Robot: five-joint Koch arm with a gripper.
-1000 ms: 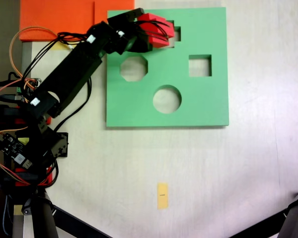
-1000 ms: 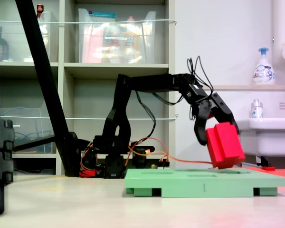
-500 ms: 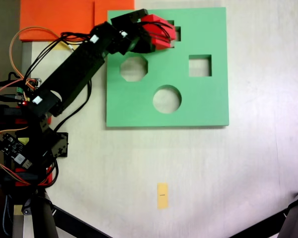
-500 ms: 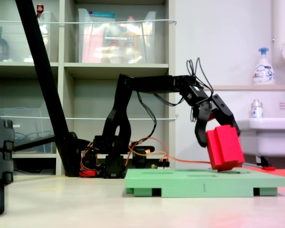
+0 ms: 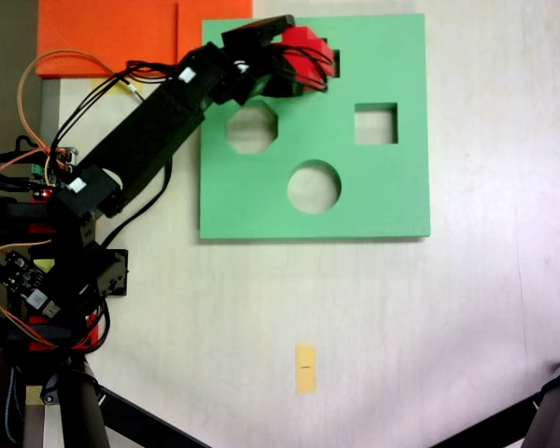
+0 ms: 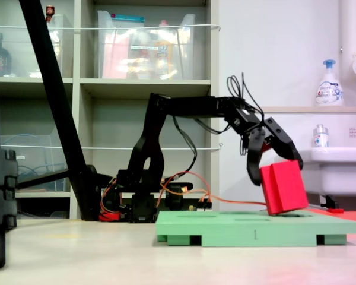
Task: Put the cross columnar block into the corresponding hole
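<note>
While the block hung over the board, these entries were logged.

Gripper: the gripper (image 6: pixel 277 159) was clamped on the cross columnar block (image 6: pixel 283 187), jaws astride its upper part in the side-on fixed view; in the top-down fixed view the gripper (image 5: pixel 294 58) sat at the upper middle of the frame.

Block: the cross columnar block (image 5: pixel 302 49) was held tilted, its lower corner just above or perhaps touching the green foam board (image 6: pixel 255 224); contact could not be settled from the side.

Hole: the corresponding hole (image 5: pixel 329 63) showed as a dark notch beside the block, mostly hidden beneath it, near the top edge of the green foam board (image 5: pixel 373 187).

Other cutouts: the octagonal cutout (image 5: pixel 251 129), the square cutout (image 5: pixel 375 123) and the round cutout (image 5: pixel 314 187) lay lower on the board, unoccupied.

Step, judged: alignment over the hole, insertion not yet done.

Next move, judged: level the block upright, match its arms to the plus outline, then lower straight.
</note>
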